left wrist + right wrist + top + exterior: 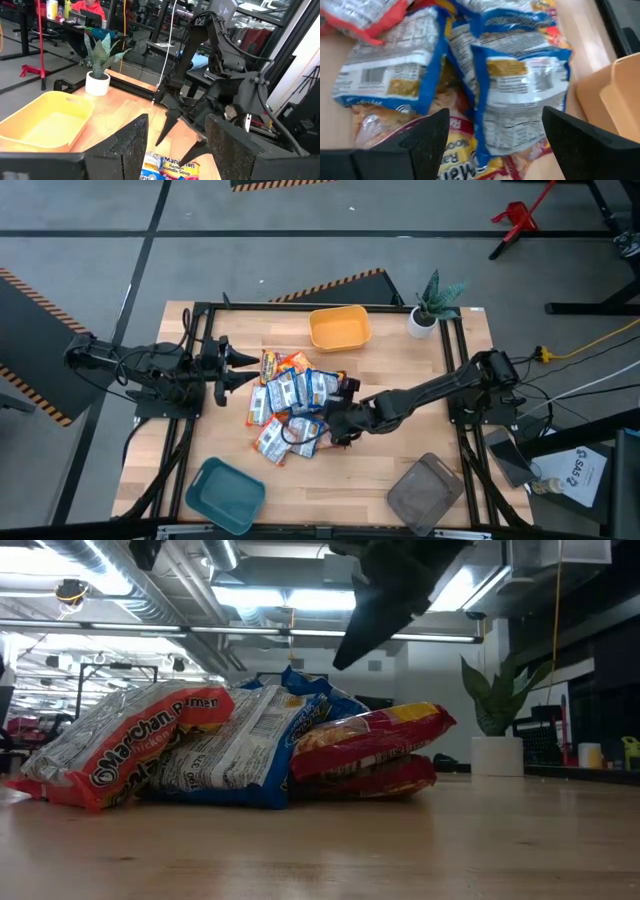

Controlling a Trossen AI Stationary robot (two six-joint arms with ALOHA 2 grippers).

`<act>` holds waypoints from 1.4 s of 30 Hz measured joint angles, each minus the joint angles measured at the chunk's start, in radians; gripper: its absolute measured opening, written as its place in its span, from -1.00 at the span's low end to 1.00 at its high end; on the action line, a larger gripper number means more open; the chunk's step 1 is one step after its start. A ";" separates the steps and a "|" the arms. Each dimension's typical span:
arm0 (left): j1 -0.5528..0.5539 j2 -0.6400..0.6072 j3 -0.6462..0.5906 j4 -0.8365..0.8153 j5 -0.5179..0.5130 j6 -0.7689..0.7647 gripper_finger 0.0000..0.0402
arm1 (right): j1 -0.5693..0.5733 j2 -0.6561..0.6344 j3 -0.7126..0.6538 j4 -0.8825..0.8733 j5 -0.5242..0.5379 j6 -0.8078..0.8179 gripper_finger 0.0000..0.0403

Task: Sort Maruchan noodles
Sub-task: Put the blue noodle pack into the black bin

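Observation:
The Maruchan noodles [290,402] lie in a loose heap of several blue-white, orange-yellow and red packets at the table's middle, resting on one another and on the wood; the low view shows the same heap [230,745]. My right gripper [325,420] reaches in from the right, tilted down over the heap's right side. In its wrist view it is open [495,145] above a blue-white packet [520,100], touching nothing. My left gripper [250,366] is level at the heap's left side, open [177,150], with packets ahead of and below its fingers.
A yellow bin [340,328] stands at the far side, a teal bin [225,492] at the near left and a grey bin [430,495] at the near right. A potted plant [430,308] stands at the far right corner. A black frame borders the table.

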 joint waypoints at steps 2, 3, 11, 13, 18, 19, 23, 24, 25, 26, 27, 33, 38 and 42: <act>0.000 0.000 0.000 -0.002 -0.004 0.000 -0.03 | 0.000 0.012 0.000 0.006 0.011 0.000 0.50; 0.000 0.000 0.000 -0.002 -0.011 0.000 -0.03 | 0.000 0.022 0.000 0.000 0.019 -0.001 0.50; 0.000 0.000 0.000 -0.021 -0.052 -0.008 -0.03 | -0.002 0.096 0.000 0.002 0.090 0.003 0.50; 0.000 0.000 0.000 -0.021 -0.055 -0.007 -0.03 | -0.002 0.110 -0.001 0.006 0.127 0.005 0.50; 0.000 0.000 0.000 -0.022 -0.065 -0.007 -0.03 | -0.008 0.151 -0.001 0.025 0.157 0.005 0.50; 0.000 0.000 0.000 -0.022 -0.068 -0.007 -0.03 | -0.009 0.158 -0.001 0.038 0.154 0.009 0.50; 0.000 0.000 0.000 -0.027 -0.069 -0.007 -0.03 | -0.022 0.179 0.000 0.040 0.145 0.069 0.49; 0.000 0.000 0.000 -0.030 -0.069 -0.007 -0.03 | -0.024 0.182 0.001 0.038 0.145 0.091 0.47; 0.000 0.000 0.000 -0.032 -0.069 -0.007 -0.03 | -0.028 0.182 0.001 0.035 0.144 0.112 0.44; 0.000 0.000 0.000 -0.037 -0.069 -0.007 -0.03 | -0.029 0.182 0.001 0.033 0.138 0.130 0.40; 0.000 0.000 0.000 -0.039 -0.069 -0.007 -0.03 | -0.033 0.183 0.001 0.033 0.133 0.150 0.35; 0.000 0.000 0.000 -0.039 -0.069 -0.006 -0.03 | -0.035 0.182 0.000 0.029 0.104 0.251 -0.15; 0.000 0.000 0.000 -0.038 -0.069 -0.006 -0.03 | -0.035 0.172 0.000 0.028 0.048 0.274 -0.63; 0.000 0.000 0.000 -0.038 -0.069 -0.006 -0.03 | -0.035 0.144 -0.002 0.027 0.013 0.275 -0.94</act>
